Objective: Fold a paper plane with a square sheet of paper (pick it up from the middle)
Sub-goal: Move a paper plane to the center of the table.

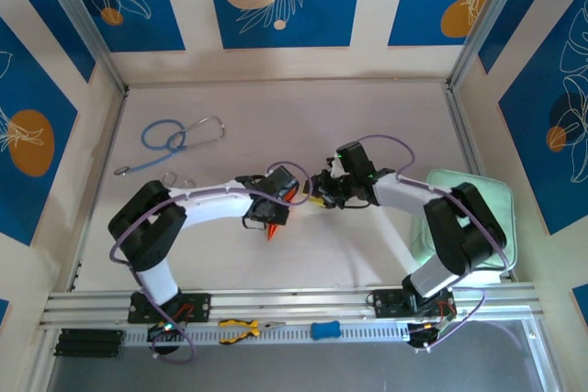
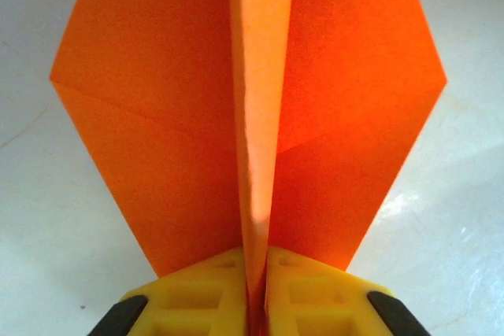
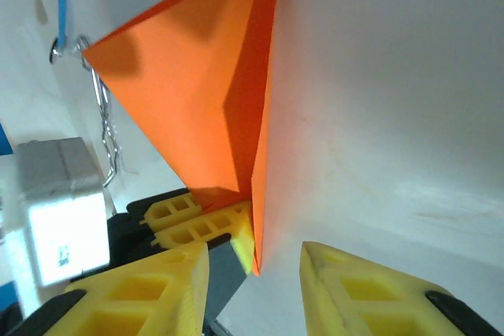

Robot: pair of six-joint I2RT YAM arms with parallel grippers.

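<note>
The square sheet of paper [image 2: 157,116] is bright orange and folded, with a raised centre crease and a flap spread to each side. My left gripper [image 2: 256,293] is shut on that centre crease, its yellow fingers [image 2: 197,289] pressed against both sides. In the top view the paper [image 1: 272,230] pokes out below the left gripper [image 1: 272,213] at mid-table. My right gripper [image 3: 253,251] is open. The paper's pointed end [image 3: 256,218] is beyond its fingertips [image 3: 157,289] and touches neither. The right gripper [image 1: 320,192] faces the left one closely.
A blue stethoscope [image 1: 179,140] lies at the back left. A pale green pad [image 1: 478,218] sits by the right arm. Yellow-handled pliers [image 1: 241,328] and a small blue item [image 1: 324,330] rest on the front rail. Walls enclose the white table [image 1: 367,126].
</note>
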